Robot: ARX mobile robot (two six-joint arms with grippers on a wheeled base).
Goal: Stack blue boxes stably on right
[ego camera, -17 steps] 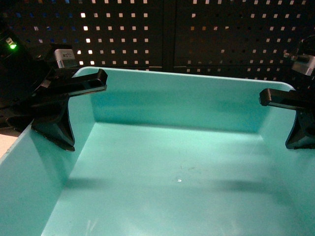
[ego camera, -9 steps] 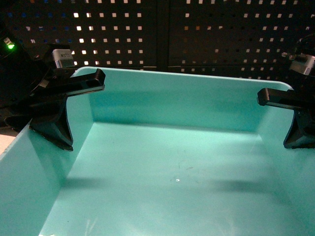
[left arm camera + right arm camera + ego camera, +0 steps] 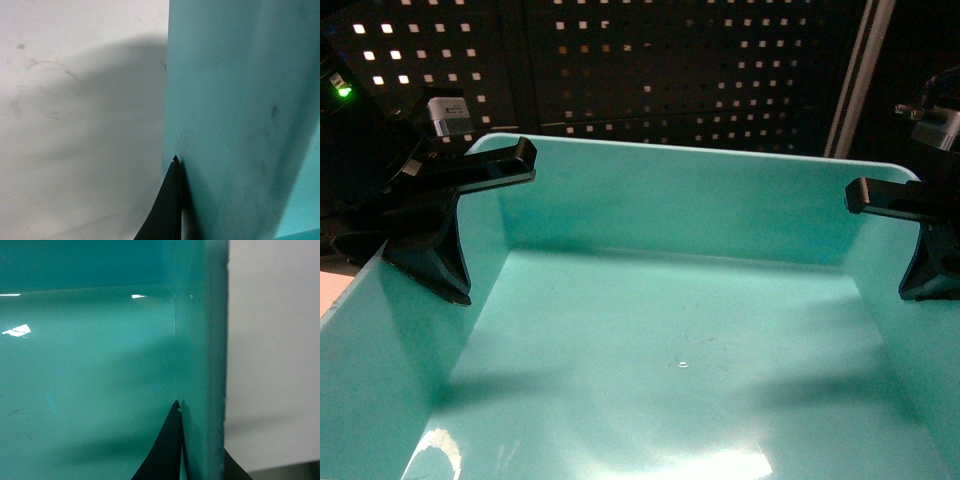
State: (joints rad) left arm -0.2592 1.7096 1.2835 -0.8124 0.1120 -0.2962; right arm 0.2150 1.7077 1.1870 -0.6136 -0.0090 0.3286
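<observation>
Turquoise bin [image 3: 680,350] fills the head view, open top toward the camera, floor bare apart from faint scuffs and glare at the near edge. It is held up close under the head camera, lifted between both arms; not resting on anything I can see here.

Left side: left gripper [image 3: 438,235] clamped over the bin's left wall, one finger inside, the rest outside. Left wrist view confirms a black finger [image 3: 167,210] pressed flat on the wall's outer face, pale floor or table surface [image 3: 75,125] beyond with the bin's shadow on it.

Right side: right gripper [image 3: 918,245] pinching the right wall the same way. Right wrist view shows one black finger [image 3: 167,450] on the inside face, another dark tip just outside the rim, wall sandwiched between. Both sets of jaws are closed on the walls.

Grips sit opposite each other, roughly the same way along the bin, likely to keep the load level and stop it tilting during the carry.

Far: dark pegboard panel [image 3: 670,70] behind the far rim, pale upright post [image 3: 855,80] at far right.

Judgement: mid-transport; target stack on the right not visible, so progress toward placement can't be told.
</observation>
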